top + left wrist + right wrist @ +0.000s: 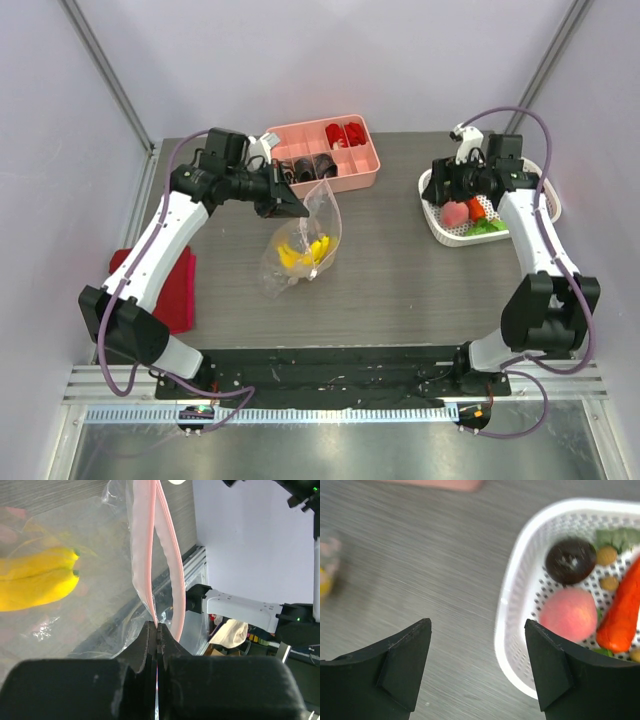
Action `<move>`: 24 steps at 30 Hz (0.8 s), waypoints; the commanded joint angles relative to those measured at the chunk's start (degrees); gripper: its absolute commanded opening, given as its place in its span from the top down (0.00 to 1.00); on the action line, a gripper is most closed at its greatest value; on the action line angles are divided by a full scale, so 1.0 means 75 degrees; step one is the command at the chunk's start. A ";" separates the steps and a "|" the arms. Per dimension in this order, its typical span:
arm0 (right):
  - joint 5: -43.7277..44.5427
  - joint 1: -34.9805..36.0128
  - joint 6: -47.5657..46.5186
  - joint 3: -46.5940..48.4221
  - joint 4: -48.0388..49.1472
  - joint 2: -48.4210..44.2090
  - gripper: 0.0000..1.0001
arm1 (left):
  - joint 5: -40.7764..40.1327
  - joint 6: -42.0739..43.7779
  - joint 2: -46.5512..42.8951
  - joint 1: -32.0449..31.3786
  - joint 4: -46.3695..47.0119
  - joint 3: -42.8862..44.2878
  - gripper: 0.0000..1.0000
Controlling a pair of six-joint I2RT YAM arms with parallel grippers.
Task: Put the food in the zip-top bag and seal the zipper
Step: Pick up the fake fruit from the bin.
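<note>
Left fingers (158, 627) sit closest in the left wrist view — pressed together and clamped on the zipper (150, 550) at one end of the bag's mouth. Above the grip we see the two pink strips part and run on separately, so the mouth is unsealed.

The bag (300, 240) is mid-bench. Its mouth corner is held up by the left fingers and its lower part rests on the bench (400, 290). Inside it we note two green-tipped bananas (37, 577) lying side by side behind the clear wall.

Right fingers (477, 625) stand wide apart with nothing between them. They hover at the bag-side rim of the white basket (512, 605), one finger over bare bench, the other over the rim.

In the basket:
- The peach (568, 614) is nearest the rim, with the carrot (622, 615) just beside it.
- A dark round piece (570, 560) lies beyond the peach.
- A green leafy piece (615, 537) is at the far side.
- There are a few small tan bits among these — too small for us to name.

From the top view, the basket lies at the bench's right, well apart from the bag. A pink tray (325, 155) is at the far edge, just beyond the bag's mouth. A red cloth (175, 285) is at the left edge, beside the left arm.
</note>
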 commanded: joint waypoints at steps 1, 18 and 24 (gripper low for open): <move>0.1110 -0.0180 -0.0704 0.0371 -0.0377 0.0646 0.20 | -0.0249 0.0162 -0.0052 0.0013 0.0141 0.0170 1.00; 0.3033 -0.0309 -0.1161 0.0630 0.0701 0.2651 0.19 | -0.0202 0.0209 -0.0064 0.0024 0.0130 0.0064 1.00; 0.3139 -0.0309 -0.1221 0.0559 0.0912 0.3002 0.16 | -0.0202 0.0244 -0.0017 0.0024 0.0106 0.0064 1.00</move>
